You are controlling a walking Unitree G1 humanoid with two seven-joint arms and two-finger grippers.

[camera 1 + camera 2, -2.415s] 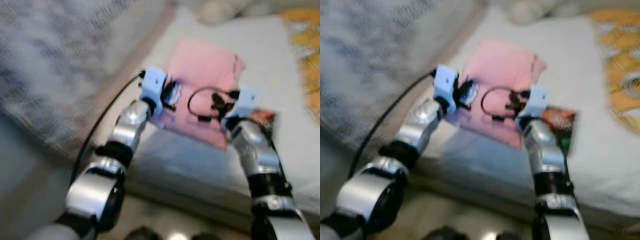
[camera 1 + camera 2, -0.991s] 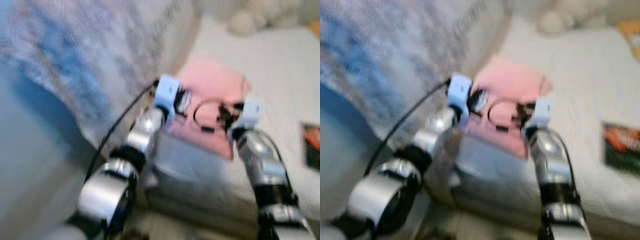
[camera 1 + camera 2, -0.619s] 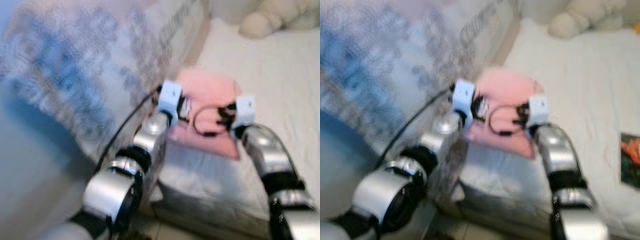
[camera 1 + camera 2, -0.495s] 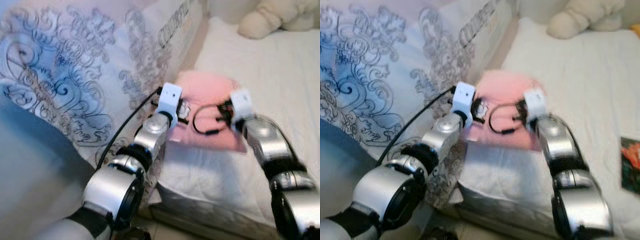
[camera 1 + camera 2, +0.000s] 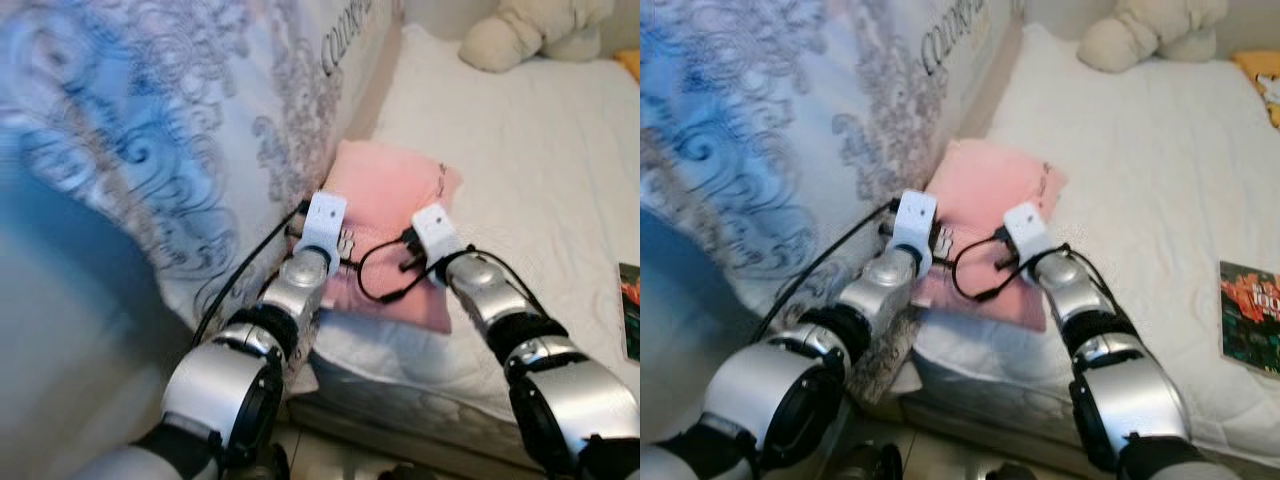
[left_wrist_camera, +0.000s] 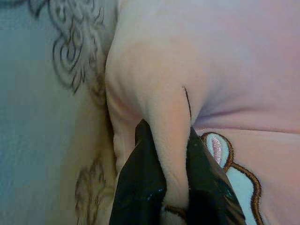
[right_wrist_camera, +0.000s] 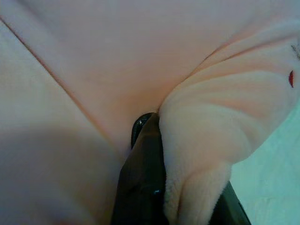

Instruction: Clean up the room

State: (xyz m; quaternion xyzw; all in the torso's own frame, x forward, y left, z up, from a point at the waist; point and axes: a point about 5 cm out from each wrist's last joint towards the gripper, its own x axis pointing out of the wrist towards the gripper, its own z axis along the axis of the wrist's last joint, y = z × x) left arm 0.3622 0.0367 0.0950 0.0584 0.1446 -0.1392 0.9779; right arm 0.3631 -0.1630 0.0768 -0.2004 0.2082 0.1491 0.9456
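Both arms were reaching over the bed (image 5: 560,190) edge. Left end effector (image 6: 165,187) and right end effector (image 7: 161,187) each had a fold of the pink blanket (image 5: 385,195) pinched tight. Blanket lay beside the patterned curtain (image 5: 150,130), stuffed toy (image 5: 535,30) further back.

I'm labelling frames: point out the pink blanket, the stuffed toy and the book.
pink blanket (image 5: 385,190): left eye view, its flat upper middle.
stuffed toy (image 5: 1145,35): right eye view, its cream body.
book (image 5: 1252,325): right eye view, its cover.
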